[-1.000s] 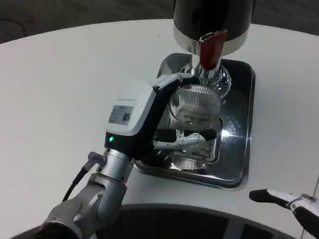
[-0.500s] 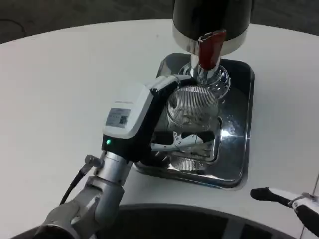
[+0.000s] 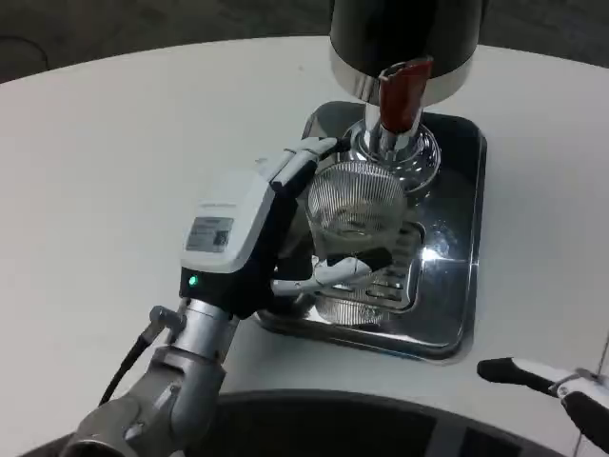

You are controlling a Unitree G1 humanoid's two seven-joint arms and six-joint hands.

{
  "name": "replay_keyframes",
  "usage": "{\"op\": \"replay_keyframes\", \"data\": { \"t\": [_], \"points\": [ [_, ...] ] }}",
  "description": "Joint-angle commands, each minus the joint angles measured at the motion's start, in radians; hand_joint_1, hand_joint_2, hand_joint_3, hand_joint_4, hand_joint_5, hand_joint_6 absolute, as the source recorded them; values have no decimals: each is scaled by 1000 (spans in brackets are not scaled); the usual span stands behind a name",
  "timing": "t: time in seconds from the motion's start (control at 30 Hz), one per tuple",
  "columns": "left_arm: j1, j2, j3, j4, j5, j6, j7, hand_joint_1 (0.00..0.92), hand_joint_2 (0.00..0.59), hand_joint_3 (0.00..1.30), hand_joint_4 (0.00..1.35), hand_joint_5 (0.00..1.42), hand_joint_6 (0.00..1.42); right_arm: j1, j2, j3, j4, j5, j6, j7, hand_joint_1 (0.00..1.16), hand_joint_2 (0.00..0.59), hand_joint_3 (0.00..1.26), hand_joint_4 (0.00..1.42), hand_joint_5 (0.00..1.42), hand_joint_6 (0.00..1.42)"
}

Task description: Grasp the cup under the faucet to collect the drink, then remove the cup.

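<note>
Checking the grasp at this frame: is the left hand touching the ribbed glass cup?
Touching. In the head view the left hand wraps its fingers around the cup.

Tray [image 3: 457, 314] on table [image 3: 114, 162], toward far edge, right of centre. Dispenser [image 3: 404, 38] at tray's far edge, faucet [image 3: 398, 95] in front. Cup [image 3: 357, 214] over tray's grate [image 3: 395, 276], just left of faucet. Left hand [image 3: 276, 238] around cup from left. Right hand [image 3: 557, 386] at table's near right edge.
</note>
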Motion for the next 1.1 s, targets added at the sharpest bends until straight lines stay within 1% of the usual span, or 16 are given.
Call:
{"op": "replay_keyframes", "data": {
  "t": [0.03,0.17,0.47,0.53,0.63,0.7,0.8,0.9,1.0,1.1],
  "points": [
    [13,4,0,-4,-10,-5,-39,269,12,170,50,333,348,1,1,-1,-1,2,-5,-6,673,500,299,245,208,95],
    [12,3,3,-1,-14,-11,-61,268,7,139,26,302,343,1,1,-1,-1,2,-5,-6,673,500,304,250,209,95],
    [9,-4,12,9,-33,-41,-88,271,14,127,13,307,352,1,1,-1,-1,2,-5,-6,673,500,309,253,217,95],
    [7,-5,12,12,-42,-46,-98,276,21,120,3,303,339,-1,1,-2,0,5,-2,-6,673,500,310,253,218,95],
    [5,-7,16,19,-57,-55,-114,279,26,85,0,246,279,-4,3,-4,3,10,0,-9,673,500,311,253,219,95],
    [5,-9,22,24,-69,-65,-127,279,27,72,0,233,269,-4,3,-5,2,11,1,-7,673,500,312,253,219,95],
    [6,-9,30,30,-91,-80,-150,269,30,3,0,182,225,-6,2,-3,4,10,3,-6,673,500,312,253,219,95],
    [7,-11,41,40,-116,-95,-178,250,30,0,0,144,172,-8,3,0,4,10,5,-5,673,500,312,253,219,95],
    [8,-9,48,45,-126,-104,-190,226,26,0,0,139,149,-11,3,1,5,8,7,-3,673,500,312,253,219,95],
    [8,-10,56,48,-134,-109,-205,221,26,0,0,134,146,-13,3,5,4,5,10,-2,673,500,312,253,219,95]
  ]
}}
